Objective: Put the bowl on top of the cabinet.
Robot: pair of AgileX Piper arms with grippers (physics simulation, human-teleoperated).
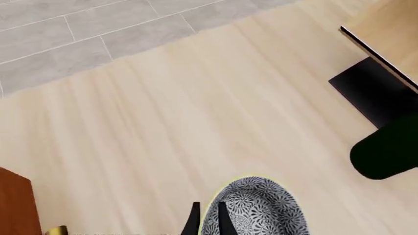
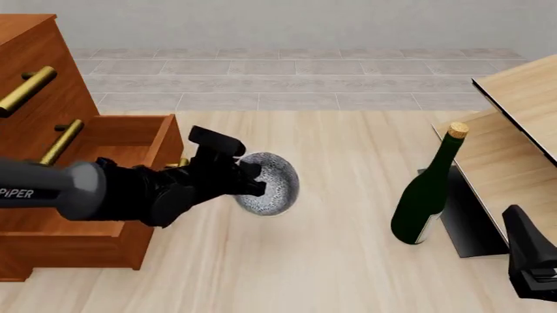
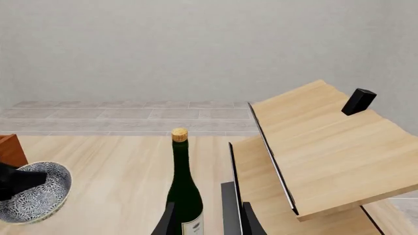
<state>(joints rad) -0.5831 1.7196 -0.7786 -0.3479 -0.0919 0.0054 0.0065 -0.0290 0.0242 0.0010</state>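
The cabinet (image 2: 52,163) fills the 9 o'clock side of the front view, reddish-brown, with brass bar handles on its slanted face and 1 drawer pulled open toward the middle of the table (image 2: 340,195). Over at 3 o'clock stands the pale-wood furniture (image 2: 513,124), its panels edged in black. The left arm (image 2: 96,189) reaches across in front of the open drawer, dark and bulky. Near the pale furniture, at about 4 o'clock, a dark green bottle (image 2: 426,195) stands upright with a cork in its neck.

The bowl (image 2: 268,184) hangs in the air just past the drawer's front, tipped on its side, well apart from the bottle and not on the cabinet top. The left gripper (image 2: 252,182) is clamped on the bowl's rim, 1 finger inside and 1 outside. The right gripper (image 3: 207,220) sits low at 5 o'clock; its fingers stand apart with nothing between them, the bottle just beyond.
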